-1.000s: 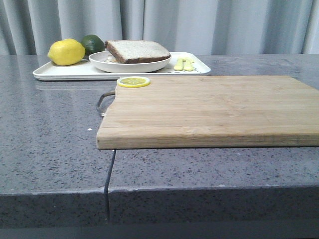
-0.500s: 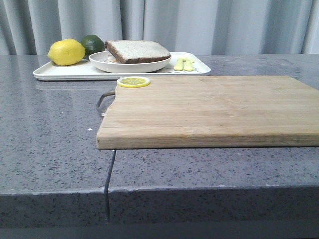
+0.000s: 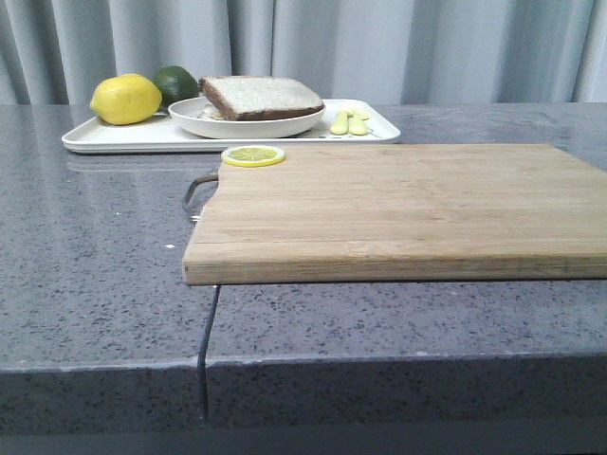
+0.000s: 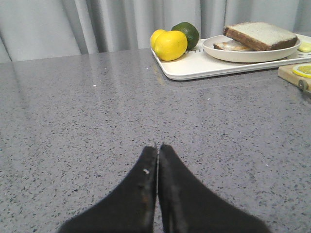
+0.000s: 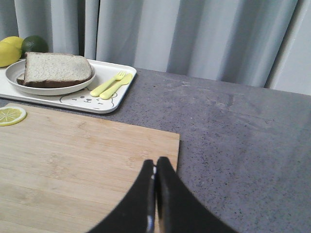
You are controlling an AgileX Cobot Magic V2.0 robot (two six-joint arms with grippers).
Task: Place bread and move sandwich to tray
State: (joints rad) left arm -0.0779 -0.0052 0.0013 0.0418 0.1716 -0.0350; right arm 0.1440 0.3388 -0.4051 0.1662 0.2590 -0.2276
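Upper left of the front view: sandwich [image 3: 261, 98] in its round white plate [image 3: 245, 124], topped with a brown-crusted slice, already sitting on the white tray [image 3: 104, 139] at the far side of the grey counter [image 3: 95, 256], beside a lemon [image 3: 126, 99] and a lime [image 3: 176, 83], with a small yellow fork and spoon [image 3: 349, 121] at the tray's right end. In the middle, bare wooden cutting board [image 3: 398, 209] but for a lemon slice [image 3: 253, 155] at its upper left corner. Task by all appearances complete, nothing visibly left to place or move. No arm anywhere in the front view. Left gripper [image 4: 157, 148] low over open counter, fingers pressed together on nothing, well apart from the tray at upper right of its frame. Right gripper [image 5: 155, 165] likewise clenched and empty, above the board's right edge.
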